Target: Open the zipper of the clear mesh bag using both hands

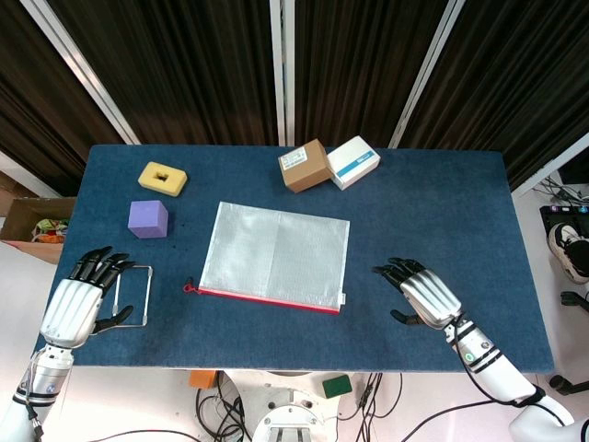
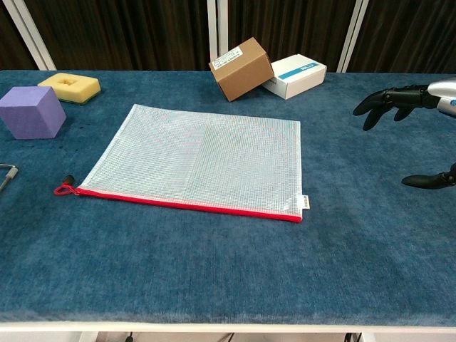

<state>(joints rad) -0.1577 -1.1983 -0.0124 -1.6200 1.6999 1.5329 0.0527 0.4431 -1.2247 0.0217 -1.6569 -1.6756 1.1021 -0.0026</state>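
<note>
The clear mesh bag (image 1: 276, 253) (image 2: 203, 157) lies flat in the middle of the blue table, its red zipper along the near edge. The red zipper pull (image 1: 190, 287) (image 2: 65, 189) sits at the bag's left end. My left hand (image 1: 85, 299) hovers open over the table's left front corner, well left of the pull; the chest view does not show it. My right hand (image 1: 419, 290) (image 2: 410, 107) is open to the right of the bag, fingers spread and pointing toward it, holding nothing.
A purple cube (image 1: 147, 219) (image 2: 32, 111) and a yellow sponge block (image 1: 163, 178) (image 2: 70, 86) sit at the back left. A brown box (image 1: 305, 166) (image 2: 241, 68) and a white box (image 1: 353, 161) (image 2: 293, 75) stand behind the bag. A wire frame (image 1: 133, 295) lies under my left hand.
</note>
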